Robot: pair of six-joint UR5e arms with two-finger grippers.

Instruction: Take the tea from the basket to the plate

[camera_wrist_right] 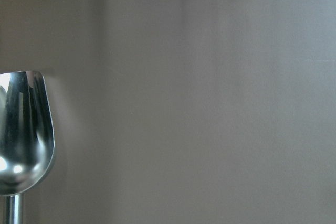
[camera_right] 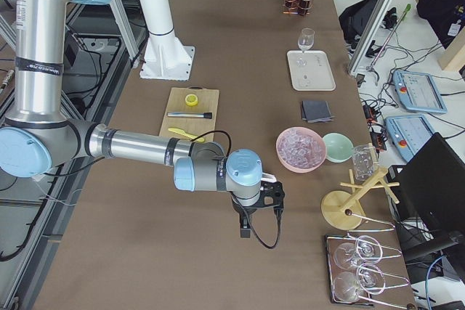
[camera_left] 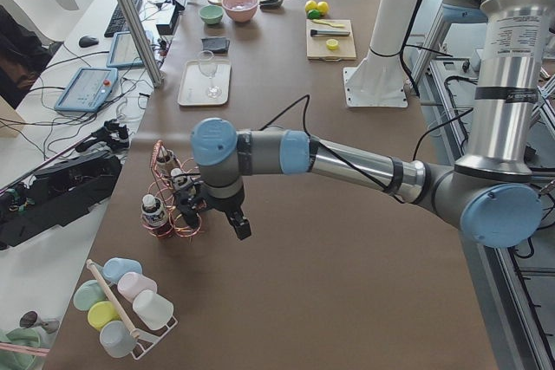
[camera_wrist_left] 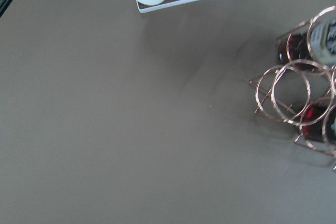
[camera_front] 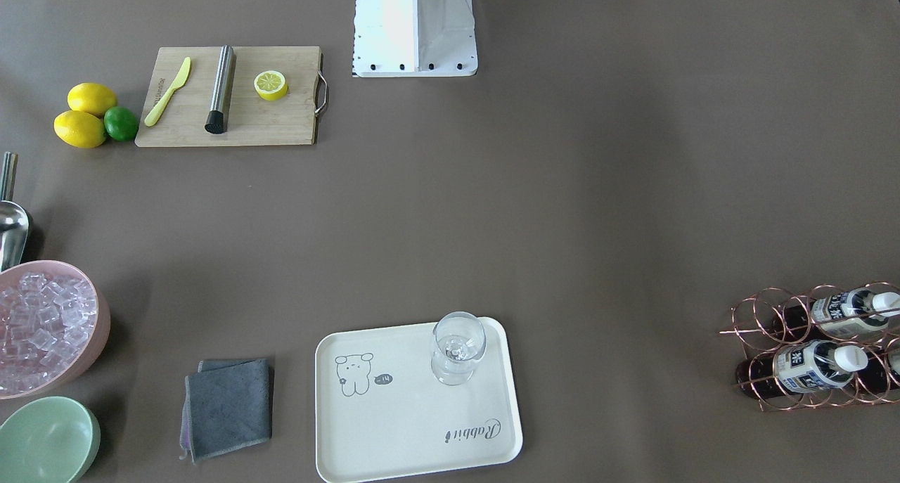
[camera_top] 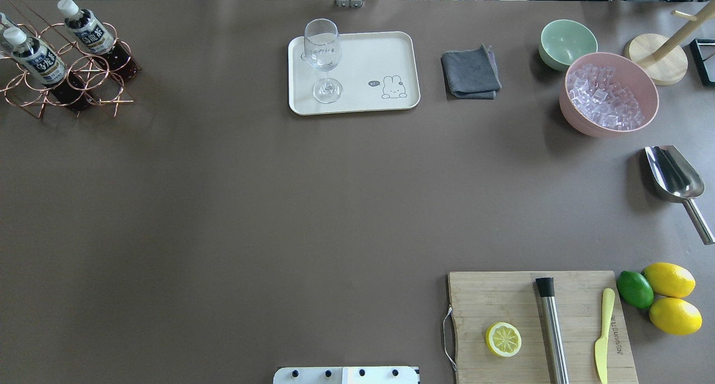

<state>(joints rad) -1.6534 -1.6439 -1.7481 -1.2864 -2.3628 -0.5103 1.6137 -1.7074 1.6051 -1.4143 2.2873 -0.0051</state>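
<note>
The tea bottles (camera_top: 37,60) lie slanted in the rings of the basket (camera_top: 84,83), at the far left corner of the table from the robot's side. Some rings cradle a body, so the white caps point up and outward, probably to leave the neck and label free for a grasp. Each bottle is small and clear, filled with dark brown liquid, with a white screw cap and a white-and-navy printed label. Two show fully from overhead and a third is cut by the edge. The left gripper (camera_left: 238,226) hangs just beside the basket, above the table and not touching it. It seems set to begin the pick, as this arm is the nearer one. It shows only from the side, so I cannot tell whether its fingers are apart or together. Its wrist camera catches the copper rings at the frame's right edge. The plate (camera_top: 357,109) sits well apart along the far edge, with a wine glass (camera_top: 323,54) at its left end and bare surface beside it for the bottle. The right gripper (camera_right: 247,229) hangs over the table near a metal scoop (camera_wrist_right: 23,129), out of the way, and its state is equally unreadable.
</note>
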